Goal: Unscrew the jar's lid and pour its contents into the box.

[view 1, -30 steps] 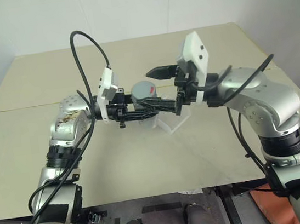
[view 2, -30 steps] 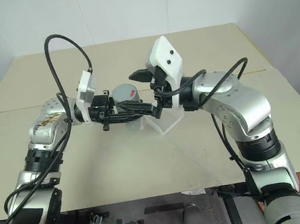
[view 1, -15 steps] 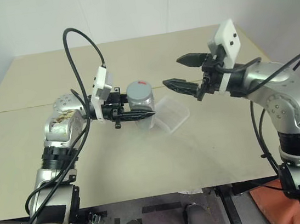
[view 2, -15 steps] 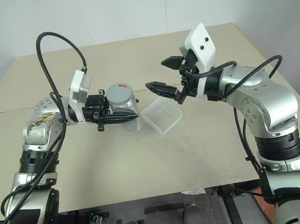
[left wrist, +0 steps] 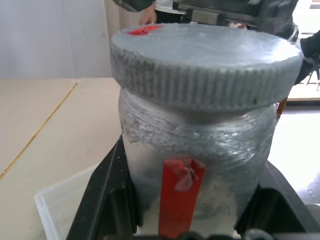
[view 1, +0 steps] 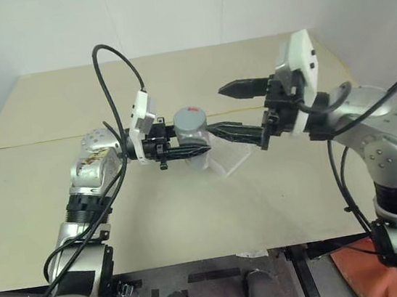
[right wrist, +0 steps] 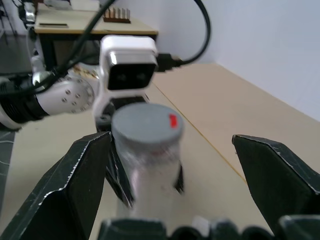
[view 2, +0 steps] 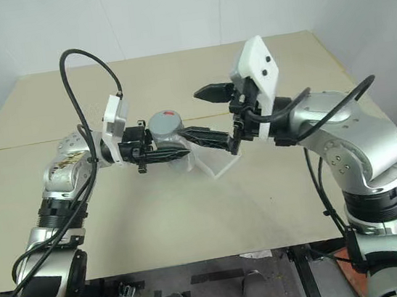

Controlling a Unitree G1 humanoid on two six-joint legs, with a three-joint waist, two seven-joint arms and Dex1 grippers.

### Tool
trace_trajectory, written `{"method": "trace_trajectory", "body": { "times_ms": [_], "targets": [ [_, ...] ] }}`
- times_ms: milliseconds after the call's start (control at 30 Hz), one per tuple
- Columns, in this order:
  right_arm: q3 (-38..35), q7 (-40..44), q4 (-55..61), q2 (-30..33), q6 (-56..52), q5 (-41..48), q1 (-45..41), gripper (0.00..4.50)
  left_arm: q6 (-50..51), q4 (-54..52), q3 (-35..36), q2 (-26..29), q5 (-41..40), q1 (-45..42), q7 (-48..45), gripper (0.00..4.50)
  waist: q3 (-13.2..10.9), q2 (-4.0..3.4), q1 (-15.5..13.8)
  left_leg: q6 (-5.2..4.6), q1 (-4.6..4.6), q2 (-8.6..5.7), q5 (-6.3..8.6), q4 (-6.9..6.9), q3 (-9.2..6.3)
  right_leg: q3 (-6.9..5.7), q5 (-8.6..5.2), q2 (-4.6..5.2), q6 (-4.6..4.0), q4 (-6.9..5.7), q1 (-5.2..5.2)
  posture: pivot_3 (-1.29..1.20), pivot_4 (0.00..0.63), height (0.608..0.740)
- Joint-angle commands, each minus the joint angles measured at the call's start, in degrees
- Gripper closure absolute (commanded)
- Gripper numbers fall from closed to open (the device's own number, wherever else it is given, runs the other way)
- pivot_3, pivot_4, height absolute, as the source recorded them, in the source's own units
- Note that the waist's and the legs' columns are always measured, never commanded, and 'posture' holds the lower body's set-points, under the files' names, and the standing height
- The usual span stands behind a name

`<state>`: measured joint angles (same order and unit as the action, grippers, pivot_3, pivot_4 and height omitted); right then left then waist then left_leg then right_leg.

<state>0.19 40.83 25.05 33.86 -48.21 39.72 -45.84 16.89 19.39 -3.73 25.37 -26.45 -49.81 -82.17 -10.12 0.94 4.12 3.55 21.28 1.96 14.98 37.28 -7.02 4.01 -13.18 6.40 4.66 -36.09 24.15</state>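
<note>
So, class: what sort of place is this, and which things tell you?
Probably a robotics lab: a bare beige table against plain white walls, and further work tables behind in the right wrist view.

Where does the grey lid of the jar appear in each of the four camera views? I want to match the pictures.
Left eye view: lid, centre, above the left gripper.
Right eye view: lid, left of centre.
Left wrist view: lid, upper half, on the jar.
Right wrist view: lid, centre, between the open right gripper's fingers.
Shared landmark: the lid's red mark.
</note>
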Motion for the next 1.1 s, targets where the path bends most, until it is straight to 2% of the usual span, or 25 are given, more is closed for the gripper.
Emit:
{"method": "trace_trajectory", "body": {
  "times_ms": [33, 267, 567, 800, 1100],
  "targets": [
    [1.4, -0.9, 0.8, -1.8, 0.3, 0.1, -3.1, 0.01, -1.3, -0.3, 0.5, 0.1, 0.3, -2.0, -0.2, 2.58, 0.0, 0.00, 0.0, 0.00, 0.00, 0.00, 0.00, 0.00, 0.00, 0.00, 0.00, 0.00, 0.00, 0.00, 0.00, 0.00, 0.150, 0.740],
    [6.1, -3.0, -2.9, -6.1, 1.4, -4.5, -6.1, 0.01, -1.2, -0.8, 0.7, 0.2, 0.3, -1.9, -0.3, 2.58, 0.0, -0.01, 0.1, 0.00, 0.00, 0.00, 0.00, 0.00, -0.01, -0.01, 0.00, 0.00, 0.00, -0.01, 0.01, 0.00, 0.150, 0.740],
    [6.5, -4.1, -6.2, -9.1, 1.9, -7.7, -7.0, 0.01, -0.4, -2.8, 0.8, 1.0, 0.0, -0.7, -0.1, 2.58, 0.0, -0.02, 0.0, 0.01, 0.01, 0.00, -0.01, 0.00, -0.02, -0.01, 0.00, 0.00, 0.00, -0.02, 0.02, 0.00, 0.150, 0.740],
    [4.9, -4.6, -5.4, -8.2, 1.5, -8.1, -5.3, 0.01, 1.1, -6.1, 0.8, 2.1, -0.8, 1.2, -0.1, 2.58, 0.0, -0.02, 0.0, 0.01, 0.01, 0.00, -0.01, 0.00, -0.02, -0.01, 0.00, 0.00, 0.00, -0.03, 0.02, 0.00, 0.150, 0.740],
    [1.5, -3.9, -4.6, -3.9, 1.3, -7.1, -2.7, 0.01, 1.9, -7.1, 1.0, 2.9, -1.1, 1.5, -0.5, 2.58, 0.0, -0.02, 0.0, 0.01, 0.01, 0.00, 0.00, 0.00, -0.02, -0.01, 0.00, 0.00, 0.00, -0.01, 0.01, 0.00, 0.150, 0.740]
  ]
}}
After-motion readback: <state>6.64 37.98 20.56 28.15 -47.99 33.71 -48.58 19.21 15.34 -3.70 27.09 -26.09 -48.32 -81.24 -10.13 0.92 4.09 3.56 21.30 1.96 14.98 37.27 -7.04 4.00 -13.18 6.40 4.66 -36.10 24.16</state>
